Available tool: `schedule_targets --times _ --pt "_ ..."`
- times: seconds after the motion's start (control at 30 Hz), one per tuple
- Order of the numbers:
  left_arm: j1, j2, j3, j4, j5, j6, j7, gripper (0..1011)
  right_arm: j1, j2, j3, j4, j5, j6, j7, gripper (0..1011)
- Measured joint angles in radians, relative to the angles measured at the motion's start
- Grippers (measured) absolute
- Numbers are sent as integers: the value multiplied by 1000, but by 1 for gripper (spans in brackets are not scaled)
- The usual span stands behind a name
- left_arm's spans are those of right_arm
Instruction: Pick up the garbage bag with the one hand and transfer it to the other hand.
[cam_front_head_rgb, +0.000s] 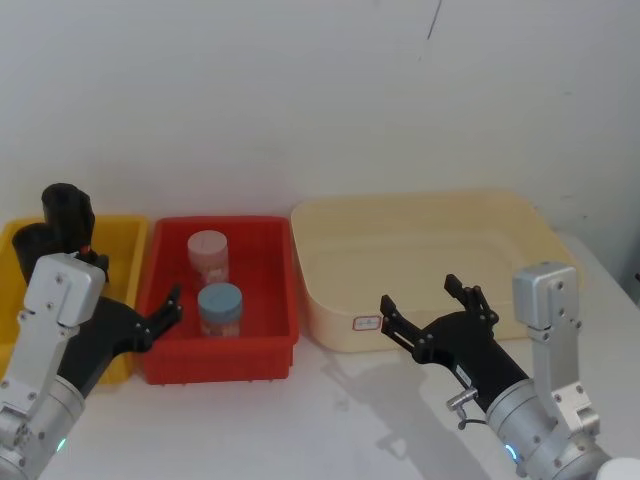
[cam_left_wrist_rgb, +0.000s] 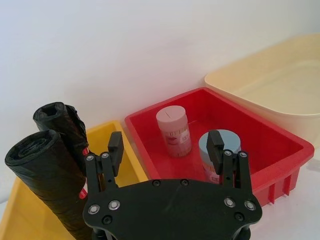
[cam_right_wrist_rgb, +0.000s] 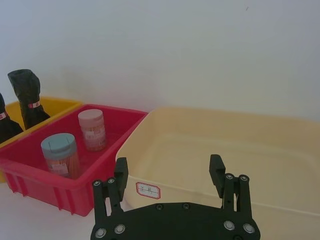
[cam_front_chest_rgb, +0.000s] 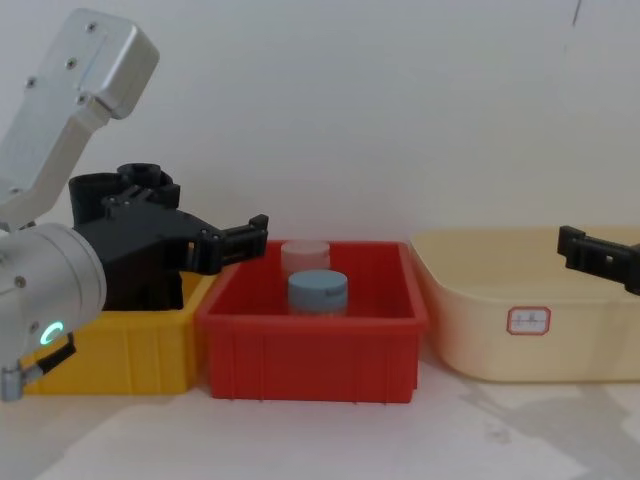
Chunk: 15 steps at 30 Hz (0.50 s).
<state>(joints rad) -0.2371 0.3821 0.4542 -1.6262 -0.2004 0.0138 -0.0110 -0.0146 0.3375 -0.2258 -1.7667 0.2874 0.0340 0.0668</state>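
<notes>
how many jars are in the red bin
2. The pink-lidded jar stands at the back of the red bin; the blue-lidded jar just in front. None looks hidden.

No wording can be read anywhere. A small white sticker with a red border (cam_front_chest_rgb: 528, 320) sits on the front wall of the cream tub (cam_front_chest_rgb: 470, 345); its print is too small to make out. A pink-lidded jar (cam_left_wrist_rgb: 173, 131) and a blue-lidded jar (cam_right_wrist_rgb: 61, 156) in the red bin (cam_left_wrist_rgb: 280, 170) carry printed wrappers, unreadable. In the yellow bin (cam_right_wrist_rgb: 55, 105), the rear black roll (cam_right_wrist_rgb: 26, 87) and the front black roll (cam_right_wrist_rgb: 4, 127) each wear a red-and-white band, lettering unclear.
</notes>
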Motion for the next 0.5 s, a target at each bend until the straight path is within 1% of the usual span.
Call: schedule_targets --times 0.5 --pt "0 0 0 0 0 0 0 1001 0 0 0 0 0 0 0 1000"
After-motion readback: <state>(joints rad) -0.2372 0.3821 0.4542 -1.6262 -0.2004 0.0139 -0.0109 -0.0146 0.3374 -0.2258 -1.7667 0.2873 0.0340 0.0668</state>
